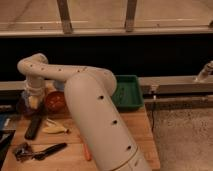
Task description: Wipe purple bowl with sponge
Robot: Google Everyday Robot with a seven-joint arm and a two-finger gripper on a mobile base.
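The purple bowl [23, 106] is a small dark shape at the far left of the wooden table, partly hidden by my gripper. My gripper [33, 100] hangs down from the white arm right over it. A small pale yellow sponge [33, 103] shows at the gripper's tip, held between the fingers and down at the bowl. The red-orange bowl [55, 100] stands just right of them.
A green tray [129, 91] sits at the back right, partly behind my arm [95, 110]. A floppy pale yellow item [55, 129], a black bar [35, 125], a black-handled tool [50, 150] and an orange stick [86, 150] lie on the table [65, 160].
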